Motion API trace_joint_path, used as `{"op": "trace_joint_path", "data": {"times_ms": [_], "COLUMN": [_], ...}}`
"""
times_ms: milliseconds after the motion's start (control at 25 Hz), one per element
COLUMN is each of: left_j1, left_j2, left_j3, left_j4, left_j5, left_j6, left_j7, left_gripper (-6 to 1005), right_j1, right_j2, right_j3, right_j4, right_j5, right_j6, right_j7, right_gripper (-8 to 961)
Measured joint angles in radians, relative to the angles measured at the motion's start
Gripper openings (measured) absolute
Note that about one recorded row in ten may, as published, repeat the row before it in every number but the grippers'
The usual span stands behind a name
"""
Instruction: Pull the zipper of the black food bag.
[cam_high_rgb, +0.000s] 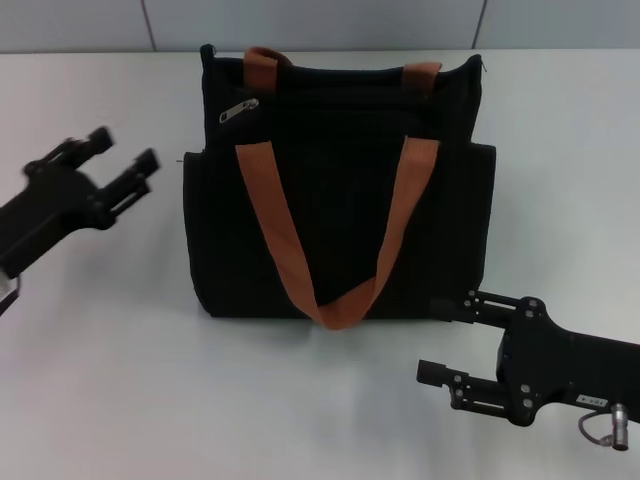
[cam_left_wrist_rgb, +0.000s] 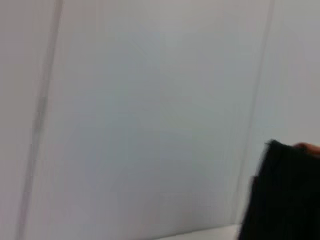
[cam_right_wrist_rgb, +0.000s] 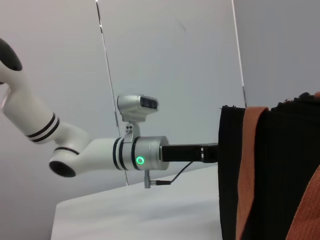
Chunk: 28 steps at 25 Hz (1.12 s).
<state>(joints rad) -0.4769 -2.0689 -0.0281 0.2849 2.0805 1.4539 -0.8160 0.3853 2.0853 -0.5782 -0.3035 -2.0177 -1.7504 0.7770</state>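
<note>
Nearest the robot in the head view, the right gripper (cam_high_rgb: 448, 335) lies low over the white tabletop (cam_high_rgb: 120, 380), just off the bag's near right corner, its jaws spread wide and holding nothing. One finger reaches close to the bottom edge of the black food bag (cam_high_rgb: 340, 200); whether it touches the fabric cannot be told. That placement looks meant to brace the bag so it does not slide when the zip is drawn.

Beyond it the bag stands upright on the tabletop with its front panel facing the robot. Its two orange-brown straps (cam_high_rgb: 270, 215) fall across the panel and meet in a V near the lower edge, so they stay clear of the zip line at the top. The right wrist view shows the bag's side and one strap (cam_right_wrist_rgb: 248, 165) close up, with the left arm (cam_right_wrist_rgb: 100, 150) reaching in behind it.

Off to the left, the left gripper (cam_high_rgb: 112, 162) hovers apart from the bag, jaws spread and empty, angled toward the bag's upper left. Its wrist view catches only a black corner of the bag (cam_left_wrist_rgb: 285, 195) against the wall.

Farthest along, the zipper (cam_high_rgb: 238, 110) rests as a small silver tab near the top left corner of the bag, untouched. Being the closer of the two, the left gripper is probably the one to pinch it.
</note>
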Motion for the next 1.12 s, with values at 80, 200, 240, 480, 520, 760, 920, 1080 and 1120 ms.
{"op": "trace_joint_path", "data": {"times_ms": [80,200,240,480,520,760,920,1080,1120], "left_j1": [-0.021,-0.033,-0.041,-0.075,-0.081,-0.098,-0.096,-0.08,-0.072], "left_j2": [0.001,0.001,0.0,-0.003,-0.004,-0.005,-0.005,-0.002,0.0], "left_j3": [0.063,0.113,0.118,0.114,0.114,0.117,0.115,0.136,0.144], "left_j4": [0.007,0.01,0.009,-0.014,-0.025,-0.042,-0.048,-0.036,-0.025], "left_j5": [0.002,-0.004,-0.011,-0.041,-0.057,-0.099,-0.111,-0.104,-0.101], "left_j6": [0.001,0.005,0.005,0.015,0.014,0.004,0.0,0.0,0.003], "left_j7": [0.0,0.0,0.0,-0.009,-0.008,0.011,0.012,0.009,0.002], "left_gripper": [692,691,691,691,691,690,690,689,689], "right_j1": [-0.005,-0.016,-0.019,-0.02,-0.02,-0.017,-0.021,-0.022,-0.022], "right_j2": [-0.001,-0.001,0.0,0.0,0.0,0.001,0.002,0.002,0.002], "right_j3": [0.001,0.002,0.002,0.009,0.012,0.016,0.015,0.015,0.015], "right_j4": [0.004,0.007,0.009,0.044,0.045,0.063,0.066,0.068,0.068], "right_j5": [0.0,0.001,0.001,0.004,0.005,0.006,0.014,0.017,0.017], "right_j6": [0.0,0.001,0.001,0.007,0.009,0.012,0.013,0.013,0.013], "right_j7": [-0.006,-0.021,-0.027,-0.055,-0.056,-0.057,-0.059,-0.061,-0.061], "right_gripper": [665,665,665,665,665,665,665,665,665]}}
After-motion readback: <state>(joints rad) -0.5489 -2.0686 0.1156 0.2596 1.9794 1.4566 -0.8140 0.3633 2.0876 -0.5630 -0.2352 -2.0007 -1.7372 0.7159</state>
